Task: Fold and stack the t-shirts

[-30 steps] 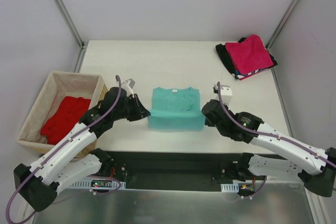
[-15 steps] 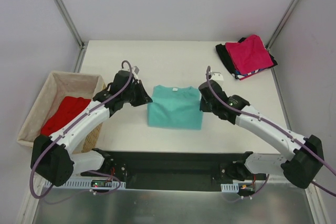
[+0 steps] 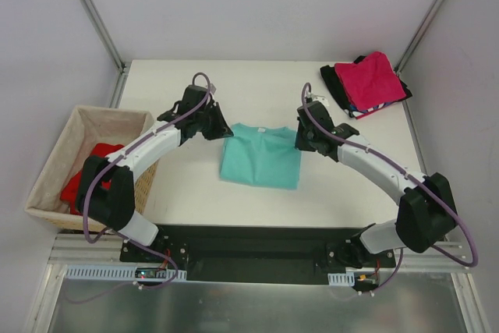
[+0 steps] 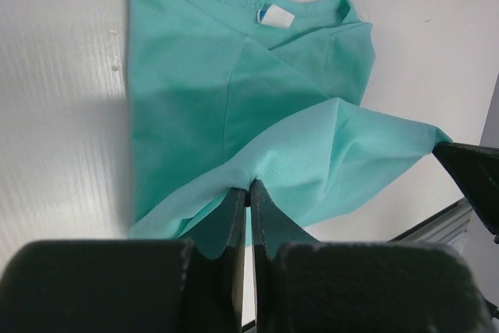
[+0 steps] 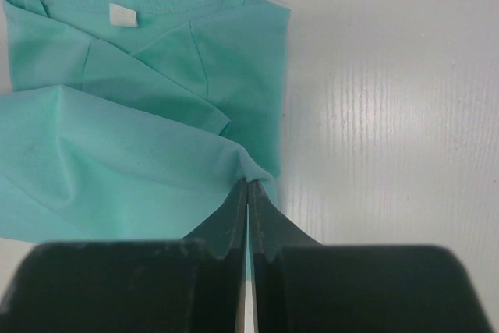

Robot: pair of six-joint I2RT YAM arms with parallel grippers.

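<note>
**Two pinches on a limp teal hem**

Our left claw point(image 4: 249, 186) is pressed together on a thin edge of the teal t-shirt point(image 3: 261, 157). Our right claw point(image 5: 248, 186) is pinched the same way on the opposite edge. Each grips only a sliver of fabric at its tips. The cloth between them sags loosely above the lower layer, whose label point(image 4: 277, 16) lies toward the far side.

We judge the shirt light, soft and without any stiffness. It will droop wherever we leave it unsupported, and thin knit can slide out of a shallow pinch. The best hold is at the hem corners, both sides together and kept taut, so that the fold lands straight.

The shirt lies mid-counter point(image 3: 257, 87), between the arms. At the far right a stack point(image 3: 340, 87) carries the magenta-pink shirt point(image 3: 373, 77) on top. On the left, the wicker basket point(image 3: 54, 157) holds the red shirt point(image 3: 72, 189).
</note>
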